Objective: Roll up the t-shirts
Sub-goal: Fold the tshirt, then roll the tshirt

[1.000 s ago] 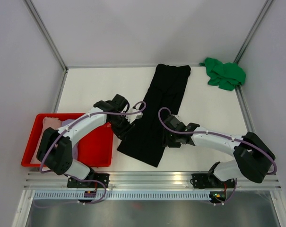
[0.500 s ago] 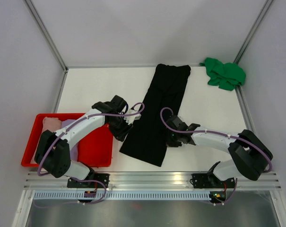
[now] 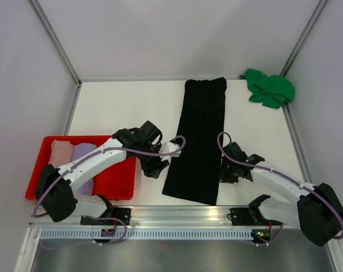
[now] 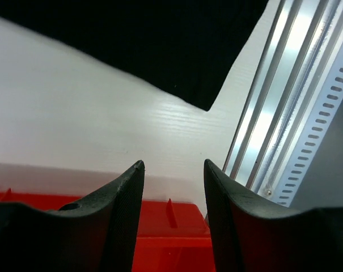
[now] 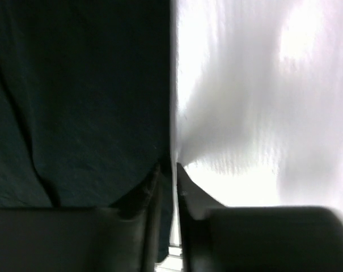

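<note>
The left gripper (image 4: 172, 164) hangs with its jaws spread and nothing between them, over bare white table (image 3: 120, 107) just right of the red tray (image 3: 117, 175) and just left of the black t-shirt (image 3: 199, 136). The right gripper (image 5: 170, 167) stands with its jaws only a narrow slit apart at the shirt's right edge near its near end. The cloth's edge runs into that slit, but whether it is clamped cannot be told. The black t-shirt lies folded in a long strip from the table's far middle down to the near rail (image 4: 284, 113). A green t-shirt (image 3: 269, 88) sits bunched at the far right corner. Pink (image 3: 62, 150) and lavender (image 3: 83, 153) t-shirts rest side by side in the tray's left half.
</note>
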